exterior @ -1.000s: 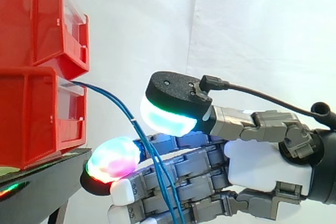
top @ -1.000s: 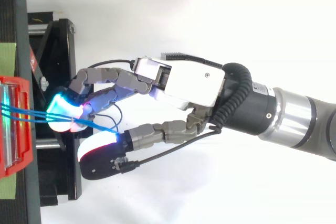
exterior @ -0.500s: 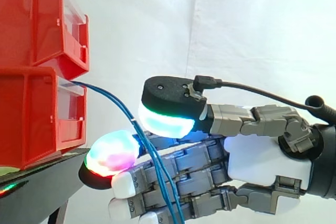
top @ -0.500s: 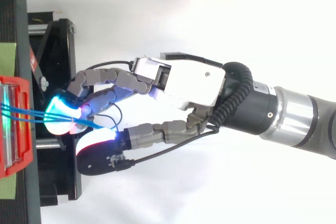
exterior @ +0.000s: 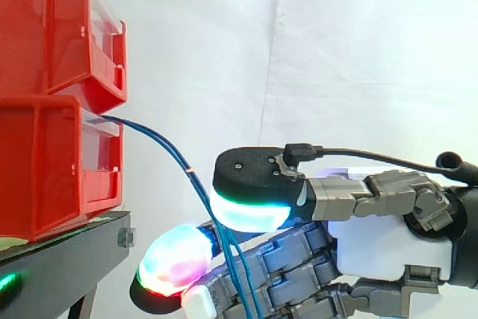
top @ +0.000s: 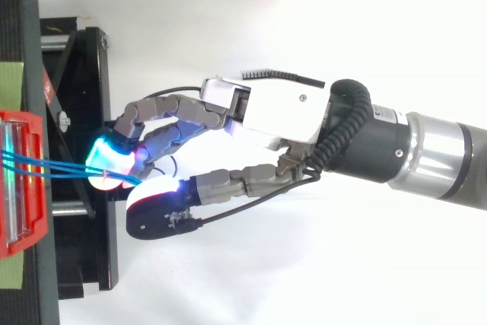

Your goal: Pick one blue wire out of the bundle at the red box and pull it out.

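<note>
Curled fingertips and the thumb pad above them close on the blue wires, pinching them just off the front of the black stand. From the hand the wires arc up and left into the lower red bin.

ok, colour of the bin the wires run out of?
Red bin; blue wires leave it. Side view shows best.

The bins are red, the stand black, the curtain white. The wires are blue. The hand is white and grey, its pads glowing cyan, green and magenta.
</note>
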